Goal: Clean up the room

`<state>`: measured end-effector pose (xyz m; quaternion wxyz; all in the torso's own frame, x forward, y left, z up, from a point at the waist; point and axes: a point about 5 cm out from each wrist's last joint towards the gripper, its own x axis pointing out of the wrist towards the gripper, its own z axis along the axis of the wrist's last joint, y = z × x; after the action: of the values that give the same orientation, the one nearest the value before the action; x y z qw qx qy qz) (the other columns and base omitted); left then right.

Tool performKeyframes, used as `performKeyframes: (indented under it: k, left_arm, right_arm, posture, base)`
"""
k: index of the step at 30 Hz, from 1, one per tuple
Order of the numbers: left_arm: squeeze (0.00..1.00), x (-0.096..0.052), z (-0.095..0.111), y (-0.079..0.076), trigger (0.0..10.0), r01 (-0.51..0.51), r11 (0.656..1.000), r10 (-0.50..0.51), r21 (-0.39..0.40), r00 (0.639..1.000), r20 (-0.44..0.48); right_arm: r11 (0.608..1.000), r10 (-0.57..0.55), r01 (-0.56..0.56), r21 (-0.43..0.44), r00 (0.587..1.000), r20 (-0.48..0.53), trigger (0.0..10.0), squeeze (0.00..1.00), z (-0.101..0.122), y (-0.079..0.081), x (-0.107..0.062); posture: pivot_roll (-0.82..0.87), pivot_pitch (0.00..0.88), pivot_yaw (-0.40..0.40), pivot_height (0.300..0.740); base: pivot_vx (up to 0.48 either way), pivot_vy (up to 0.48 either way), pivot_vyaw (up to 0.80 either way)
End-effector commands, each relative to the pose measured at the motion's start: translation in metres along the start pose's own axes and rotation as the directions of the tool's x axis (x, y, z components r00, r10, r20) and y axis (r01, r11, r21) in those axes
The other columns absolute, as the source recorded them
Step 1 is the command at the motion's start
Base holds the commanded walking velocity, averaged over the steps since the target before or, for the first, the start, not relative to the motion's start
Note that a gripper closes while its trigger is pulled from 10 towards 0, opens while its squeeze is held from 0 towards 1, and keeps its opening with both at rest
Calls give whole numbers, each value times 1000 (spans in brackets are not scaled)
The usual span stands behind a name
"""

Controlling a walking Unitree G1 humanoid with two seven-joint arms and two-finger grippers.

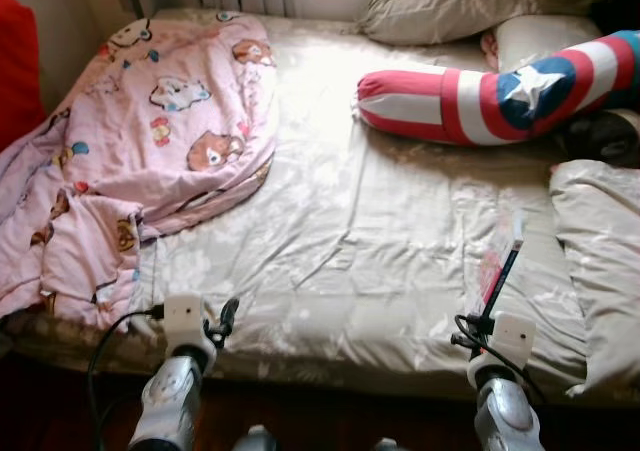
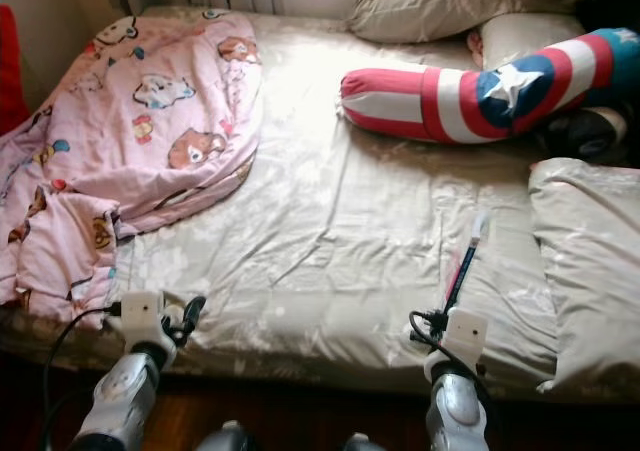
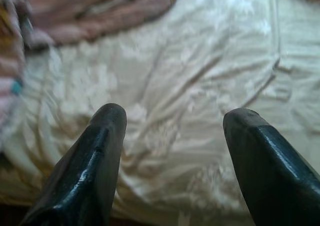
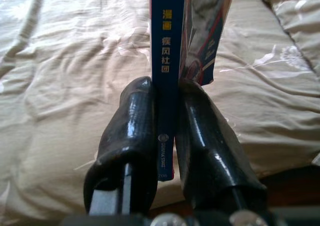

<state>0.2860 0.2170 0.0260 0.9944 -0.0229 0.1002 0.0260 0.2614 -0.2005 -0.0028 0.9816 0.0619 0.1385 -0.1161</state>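
A thin book (image 4: 167, 45) is held upright at lower right of the head views, pinched by its spine between the right gripper (image 4: 167, 136) fingers, above the bed (image 1: 340, 241). The left gripper (image 3: 172, 121) is spread wide, empty, at lower left beside the pink blanket (image 1: 150, 141). The book could be levered loose, since only its lower edge is clamped.

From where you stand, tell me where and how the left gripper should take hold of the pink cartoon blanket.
Grip the pink blanket at its bunched lower corner, nearest the open left gripper. There the cloth is folded into thick ridges that two fingers can pinch, while the middle lies flat on the beige bedsheet. Come from the bed's foot, reaching forward and leftward. The right gripper is busy, shut on a book.
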Motion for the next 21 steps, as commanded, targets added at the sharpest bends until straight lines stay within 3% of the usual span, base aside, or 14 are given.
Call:
performKeyframes:
  k: [1, 9, 21]
  left_arm:
    - [0, -2, -5, -2, 10000, 10, 1000, -10, -5, 1000, -18]
    - [0, -3, -7, -4, 10000, 16, 1000, -16, 7, 1000, -17]
    - [0, -1, -4, -3, 10000, 5, 1000, -5, 1, 1000, -8]
  right_arm:
    - [1000, -4, 4, -3, 1000, 8, 10000, 0, 0, -2, -1]
    - [1000, -9, 9, -7, 1000, 1, 10000, 0, -2, -4, -1]
    - [1000, 5, -5, -23, 1000, 10, 10000, 0, 2, -1, 2]
  posture:
    - [19, 127, -15, 706]
    - [24, 113, -13, 706]
    - [23, 130, -29, 706]
  base:
    - [0, 0, 0]
    - [0, 0, 0]
    - [0, -412, 0]
